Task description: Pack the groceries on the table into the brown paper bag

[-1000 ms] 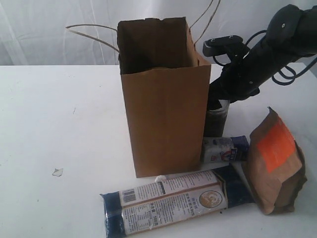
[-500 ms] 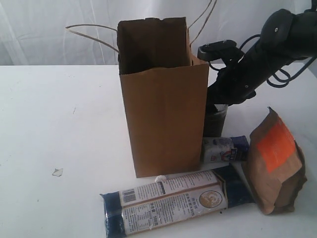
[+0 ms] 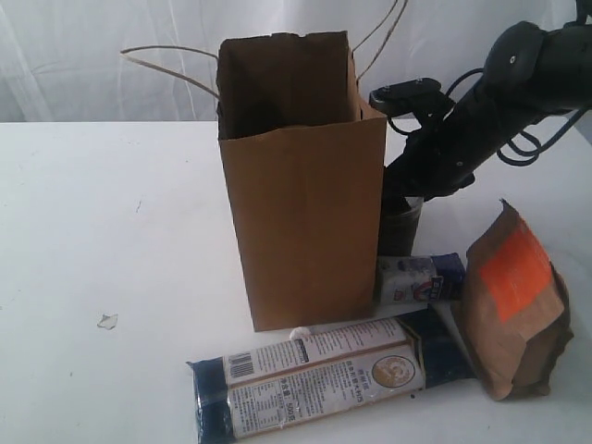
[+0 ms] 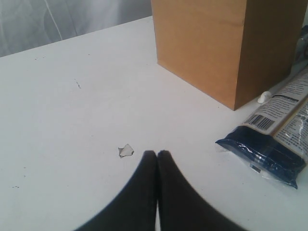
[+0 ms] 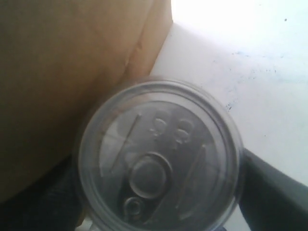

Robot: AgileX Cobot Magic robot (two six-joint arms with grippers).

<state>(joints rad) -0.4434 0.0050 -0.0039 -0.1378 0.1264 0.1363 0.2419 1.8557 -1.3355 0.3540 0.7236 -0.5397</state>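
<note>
- While the right gripper (image 3: 403, 194) straddles the dark silver-lidded can (image 3: 402, 227), the brown paper bag (image 3: 305, 222) stands upright near the middle of the table (image 3: 111, 213). Its mouth is open upward and its string handles (image 3: 171, 60) splay out behind the rim.
- Can: upright, just beside the bag's right wall. The gap is too narrow to judge, and the base is hidden behind the small blue-white packet (image 3: 418, 277).
- Right fingers (image 5: 274, 187): apart, one on each side of the can's lid and close against its rim. Whether they press on it cannot be told.
- Left gripper (image 4: 157, 156): fingers together, holding nothing, held well above the tabletop.
- Blue-white packet: lying at the bag's front right corner.
- Long navy-tan packet (image 3: 324, 375): flat across the bag's front edge, its right end reaching the brown pouch with orange label (image 3: 513, 305).
- Pouch: standing at far right, well apart from the bag.
- Open room: broad white surface lies left of the bag, while the packets crowd its front and right sides.
</note>
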